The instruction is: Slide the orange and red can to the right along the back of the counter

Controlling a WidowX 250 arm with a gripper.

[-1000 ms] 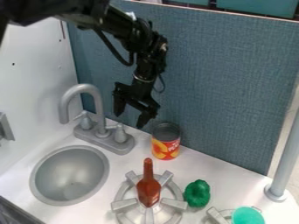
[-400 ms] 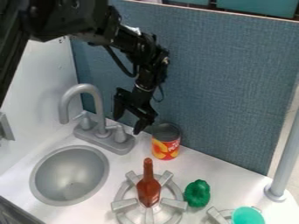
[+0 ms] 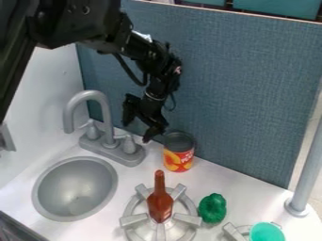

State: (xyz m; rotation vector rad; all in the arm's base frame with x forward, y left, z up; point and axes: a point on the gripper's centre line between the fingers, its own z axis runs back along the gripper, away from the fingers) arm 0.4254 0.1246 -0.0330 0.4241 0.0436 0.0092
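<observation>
Black gripper (image 3: 137, 133) with fingers spread right of the faucet (image 3: 108, 127) and near a can (image 3: 179, 151), round gray sink (image 3: 74, 189) at left, brown bottle (image 3: 159, 197) over a toy burner (image 3: 134, 220), green pepper (image 3: 213, 208) just beside the burner, teal cup (image 3: 267, 232) at lower right, blue panel (image 3: 245, 94) behind.

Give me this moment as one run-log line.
gripper: open, empty, near faucet and can | can: upright | brown bottle: on burner | green pepper: beside burner
</observation>
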